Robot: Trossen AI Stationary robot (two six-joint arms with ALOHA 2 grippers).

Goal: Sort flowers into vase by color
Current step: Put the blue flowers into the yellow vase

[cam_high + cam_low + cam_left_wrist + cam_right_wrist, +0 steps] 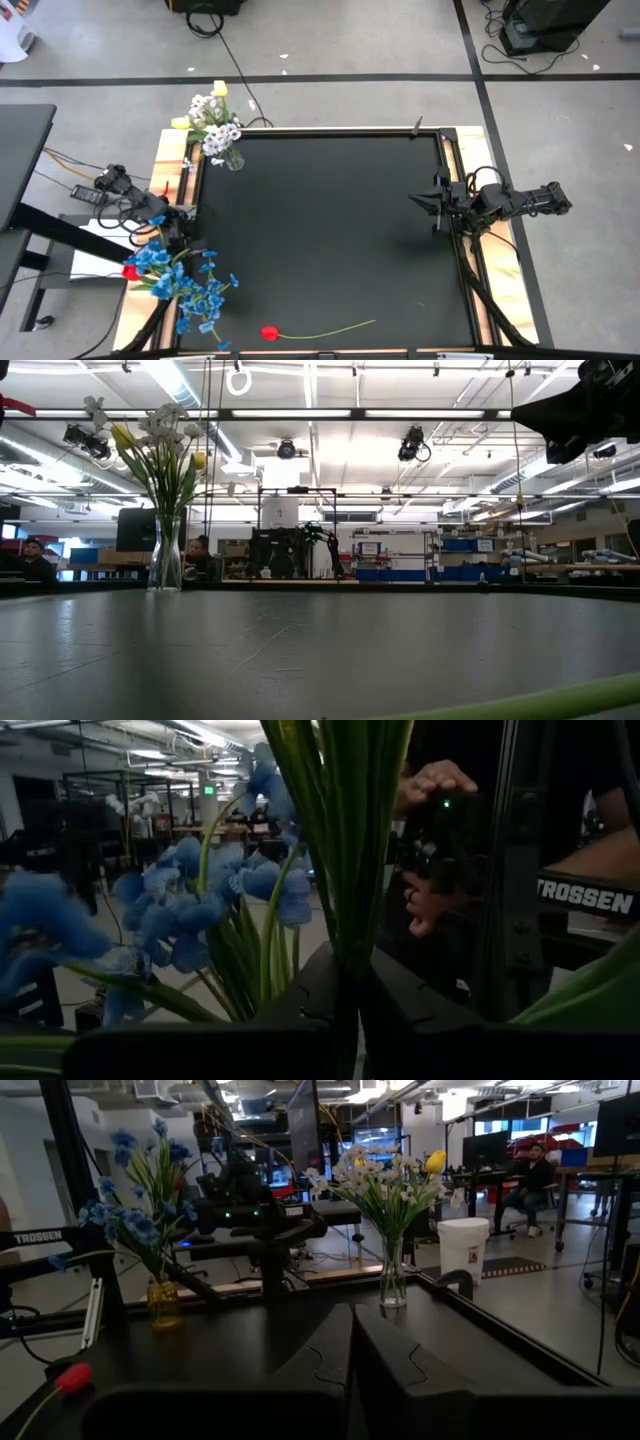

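Note:
Blue flowers (190, 290) stand in a small amber vase (165, 1305) at the table's near left corner, with a red blossom (130, 272) at their left side. White flowers and yellow tulips (212, 118) stand in a clear vase (392, 1285) at the far left. A red tulip (268, 333) lies flat on the table near the front edge, its stalk (335, 328) pointing right. My left gripper (185, 240) is beside the blue bunch, shut on green stalks (345, 840). My right gripper (412, 198) is shut and empty at the table's right side. My left gripper pinches a bundle of green stalks and leaves (347, 935) between its two fingers. The stalks rise past the fingers and out of the left wrist picture. Which blossoms they carry does not show there. The blue blossoms (190, 910) stand just beyond the fingers.
A person's hands (430, 785) are at the frame behind the blue flowers, beyond the table's near left corner. Cables and small devices (105, 185) lie on the wooden edge at the left. The table's raised rim (460, 250) runs along the right side.

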